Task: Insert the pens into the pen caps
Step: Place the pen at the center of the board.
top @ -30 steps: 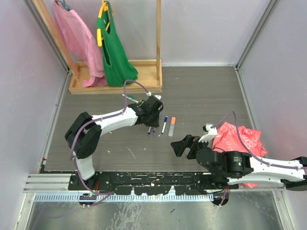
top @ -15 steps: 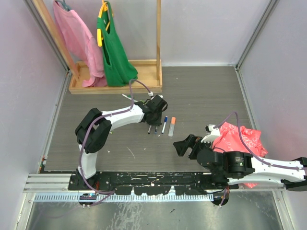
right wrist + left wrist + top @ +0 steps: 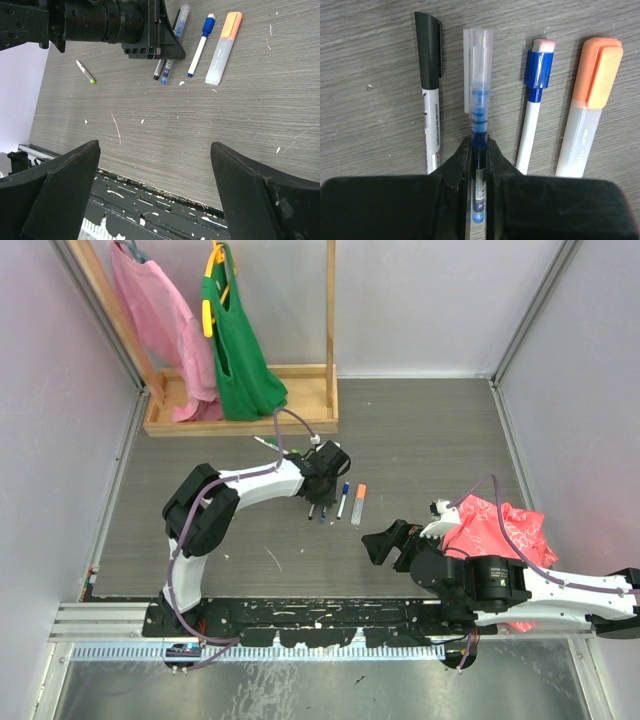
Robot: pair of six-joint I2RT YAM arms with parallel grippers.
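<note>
Several pens lie side by side on the grey table. In the left wrist view, from left to right, they are a black-capped pen (image 3: pixel 428 95), a blue pen (image 3: pixel 479 100) under a clear cap, a white pen with a blue cap (image 3: pixel 536 105) and an orange-capped highlighter (image 3: pixel 590 110). My left gripper (image 3: pixel 479 146) is shut on the blue pen's barrel; from above it (image 3: pixel 322 480) sits at the row's far end. A thin green-tipped pen (image 3: pixel 86 72) lies apart to the left. My right gripper (image 3: pixel 155 180) hangs open over bare table, nearer than the row (image 3: pixel 200 45).
A wooden rack (image 3: pixel 240 405) with a pink garment and a green garment (image 3: pixel 238 340) stands at the back left. A crumpled red bag (image 3: pixel 498 530) lies beside the right arm. Small white scraps (image 3: pixel 116 127) dot the table. The black rail (image 3: pixel 300 615) runs along the near edge.
The left arm has swung its elbow to the right, and its gripper has shifted a little rightward at the pen row. The right gripper has barely moved.
</note>
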